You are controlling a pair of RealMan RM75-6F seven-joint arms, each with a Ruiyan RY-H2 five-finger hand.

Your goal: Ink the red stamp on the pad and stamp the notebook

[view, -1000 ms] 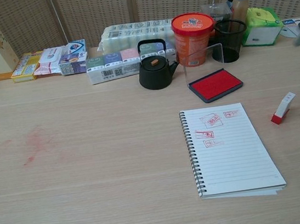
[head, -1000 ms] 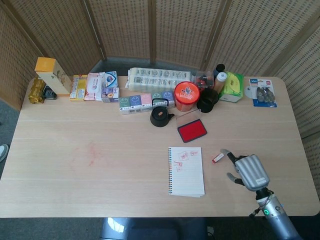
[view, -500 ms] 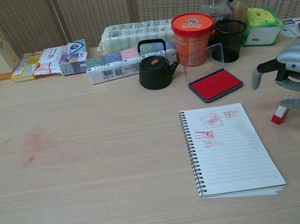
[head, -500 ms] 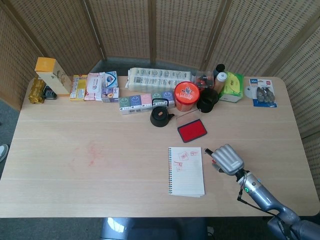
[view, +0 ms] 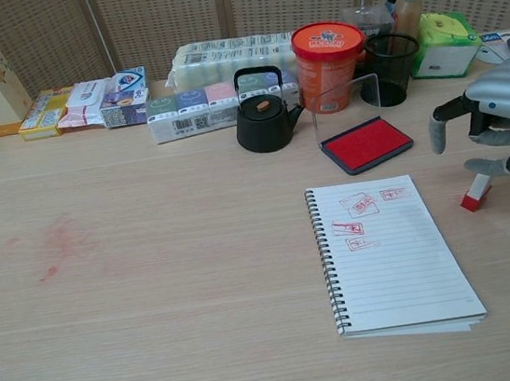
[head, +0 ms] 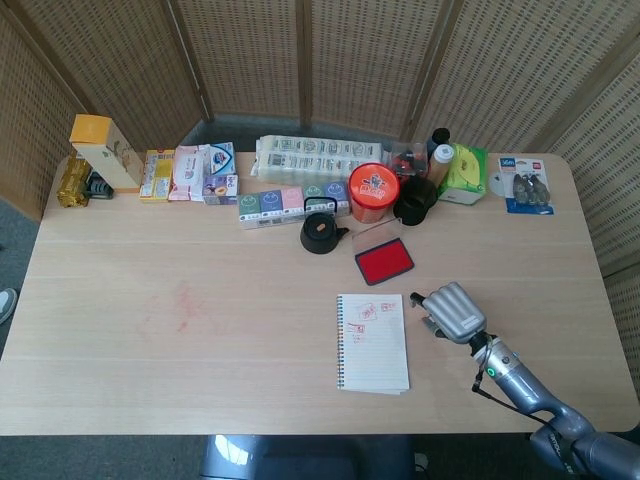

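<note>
Chest view: nearest the camera, a spiral notebook [view: 391, 255] is laid flat on the wooden table [view: 156, 297], with a few red stamp marks seen near the top of its lined page. Just to the right of the notebook, the red stamp [view: 476, 191] is seen on the table, tilted, with its red end down. The right hand [view: 500, 121] is held right over the stamp, palm down, with its fingers part-bent over the white top of the stamp. The stamp is not gripped; whether the fingers are just touching it cannot be told. The left hand is not seen in either view.

A little further back, the red ink pad [view: 366, 144] is found with its clear lid stood up behind it. Beside it to the left, a small black teapot [view: 262, 114] is placed. Behind these, an orange tub [view: 328, 52] and a black mesh cup [view: 388, 69] are set side by side.

In the head view, the far edge of the table is lined with boxes and packets [head: 215, 178], and a tall yellow box [head: 103, 150] is stood at the left end
</note>
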